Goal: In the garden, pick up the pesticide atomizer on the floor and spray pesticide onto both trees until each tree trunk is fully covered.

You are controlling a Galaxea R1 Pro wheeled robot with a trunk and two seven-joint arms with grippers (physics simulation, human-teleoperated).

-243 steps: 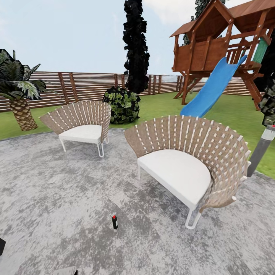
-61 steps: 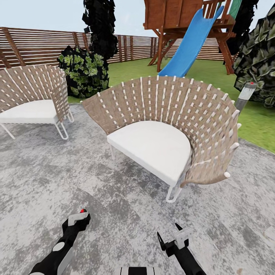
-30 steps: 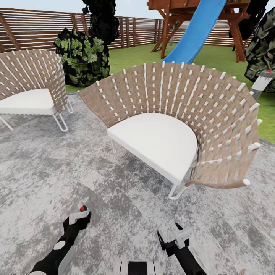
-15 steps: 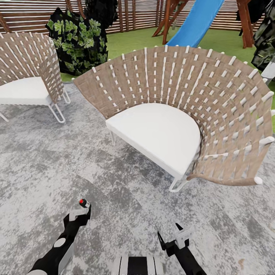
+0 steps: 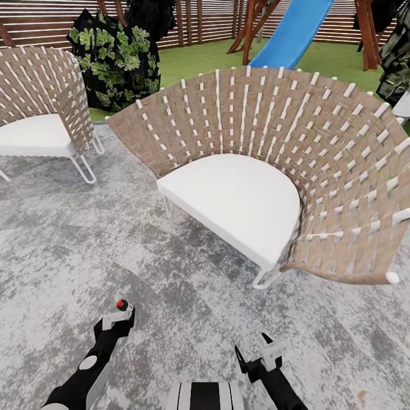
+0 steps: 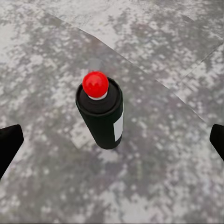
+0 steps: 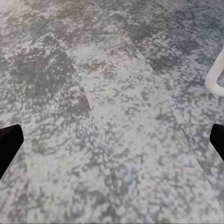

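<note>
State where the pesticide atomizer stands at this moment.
The pesticide atomizer stands upright on the grey paving, just ahead of the open left gripper, at the head view's lower left.

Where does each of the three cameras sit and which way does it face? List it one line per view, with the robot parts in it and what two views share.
Head view: on the robot's head, looking forward and down over grey paving and two woven chairs; both arms show, left gripper, right gripper.
Left wrist view: near the left gripper, looking down along its open fingers at the upright atomizer.
Right wrist view: near the right gripper, facing paving and a white chair leg.
Shared: head and left wrist views both show the red-capped atomizer.
</note>
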